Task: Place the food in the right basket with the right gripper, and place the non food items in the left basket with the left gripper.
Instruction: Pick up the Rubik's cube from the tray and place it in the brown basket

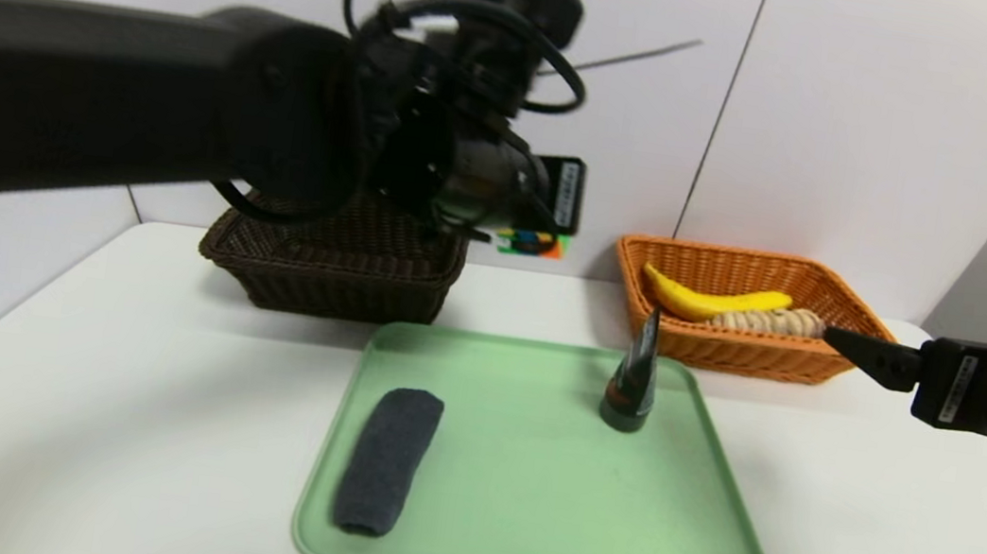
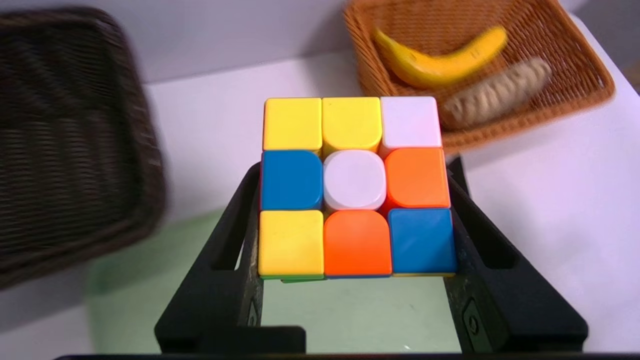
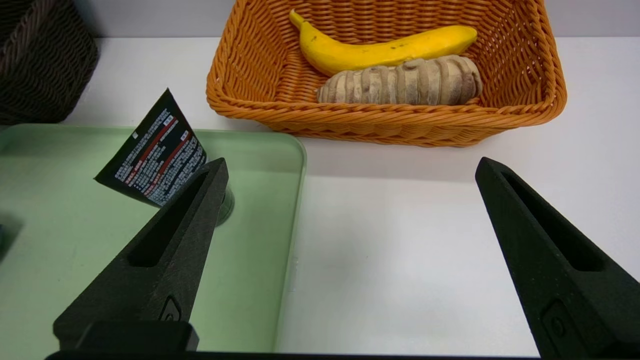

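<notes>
Left wrist view: clamping a multicoloured plastic puzzle cube (image 2: 355, 180) in the black left gripper (image 2: 354, 195), in the air between both baskets. Holding nothing in the black right gripper (image 3: 351, 162), spread wide near the orange wicker basket (image 3: 385, 120). Inside that basket, seeing a yellow banana (image 3: 385, 50) beside a brown-and-beige striped bread roll (image 3: 405, 82). On the green rectangular tray (image 1: 539, 512), seeing a dark grey rolled cloth (image 1: 389, 462) at left, a dark tapering squeeze tube (image 1: 631, 386) upright at far right. Beyond at left, seeing the dark brown wicker basket (image 1: 339, 287).
</notes>
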